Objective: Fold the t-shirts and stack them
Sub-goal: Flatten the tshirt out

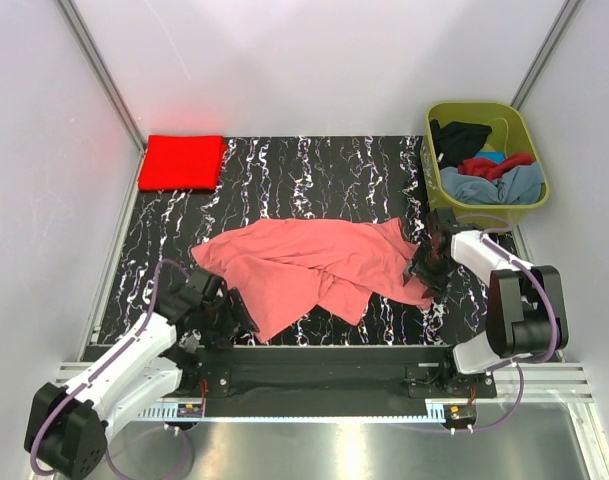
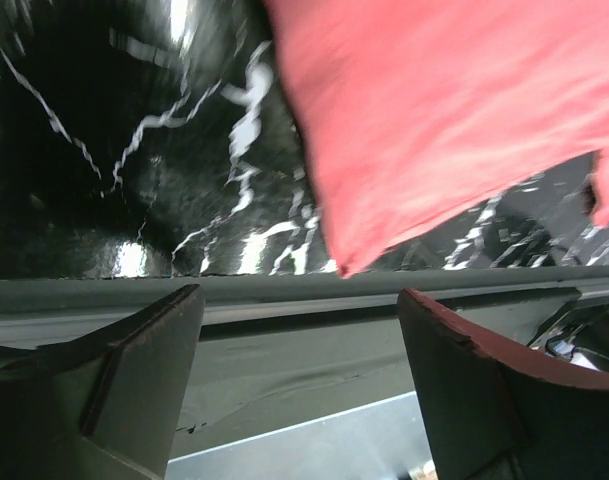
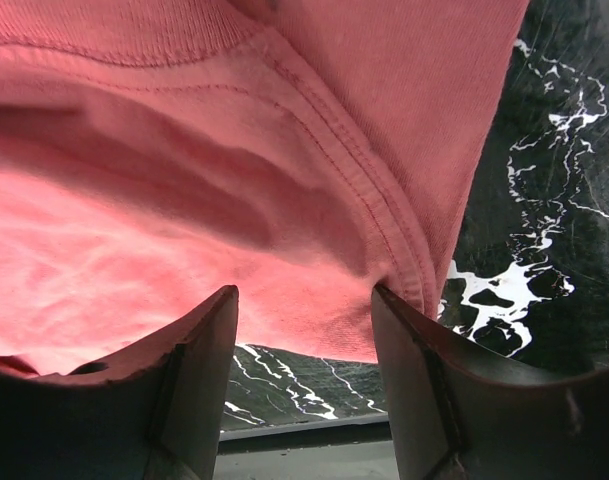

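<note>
A salmon pink t-shirt point(image 1: 304, 260) lies crumpled and spread across the black marbled mat point(image 1: 314, 170). My left gripper point(image 1: 229, 310) is open at the shirt's near-left corner; in the left wrist view the gripper point(image 2: 299, 350) holds nothing, and the pink t-shirt point(image 2: 434, 110) ends just ahead of its fingertips. My right gripper point(image 1: 424, 272) sits at the shirt's right edge. Seen from the right wrist, that gripper point(image 3: 304, 300) stands open with the pink t-shirt point(image 3: 234, 200) and its stitched hem lying across the fingertips. A bright red t-shirt point(image 1: 181, 161) lies folded at the far left corner.
An olive-green tub point(image 1: 439, 180) stands at the far right, holding a black shirt point(image 1: 459, 135), a dark red one point(image 1: 494, 165) and a grey-blue one point(image 1: 504, 185). White walls enclose the mat on three sides. A dark rail point(image 1: 314, 375) runs along the near edge.
</note>
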